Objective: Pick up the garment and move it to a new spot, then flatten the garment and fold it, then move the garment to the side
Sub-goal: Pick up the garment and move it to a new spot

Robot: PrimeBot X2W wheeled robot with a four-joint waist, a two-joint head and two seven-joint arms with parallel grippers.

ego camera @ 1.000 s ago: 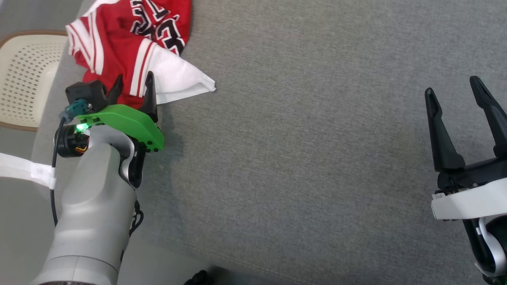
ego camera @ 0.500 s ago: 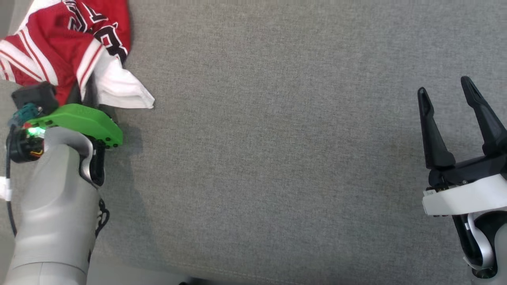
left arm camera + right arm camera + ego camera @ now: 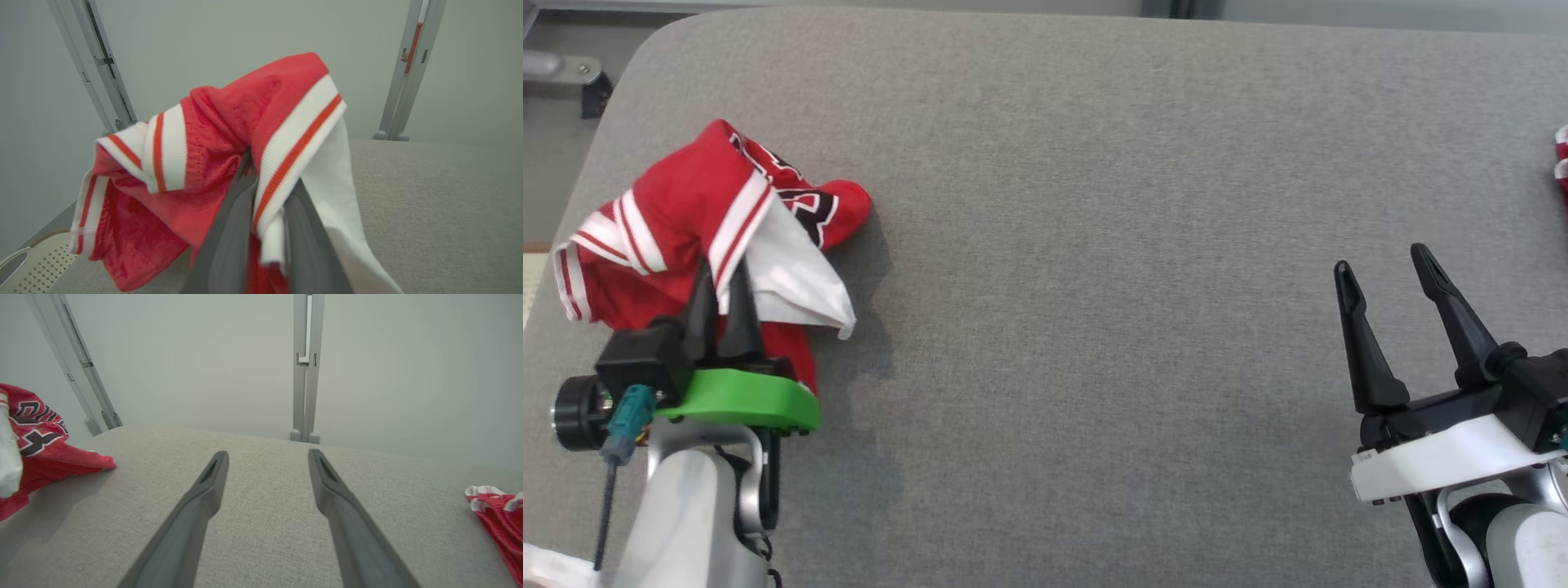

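The garment point(image 3: 686, 212) is a red jersey with white-and-red striped trim and black lettering, bunched at the left of the grey surface. My left gripper point(image 3: 721, 273) is shut on a striped edge of it, and the cloth hangs lifted from the fingers. In the left wrist view the garment point(image 3: 212, 163) drapes over both fingers point(image 3: 229, 228). My right gripper point(image 3: 1380, 265) stands open over bare surface at the right, nothing between its fingers point(image 3: 196, 510). The right wrist view has the garment point(image 3: 36, 453) at its far left.
A second red-and-white cloth point(image 3: 1561, 163) lies at the right edge of the grey padded surface point(image 3: 1094, 245), also seen as a cloth point(image 3: 498, 514) in the right wrist view. A perforated cream basket point(image 3: 28, 265) stands beyond the left edge. Grey metal posts point(image 3: 304, 367) rise behind.
My left gripper has shut on the garment's striped edge and raised it. The head camera has shifted, so the whole scene sits differently. The right gripper stays open.
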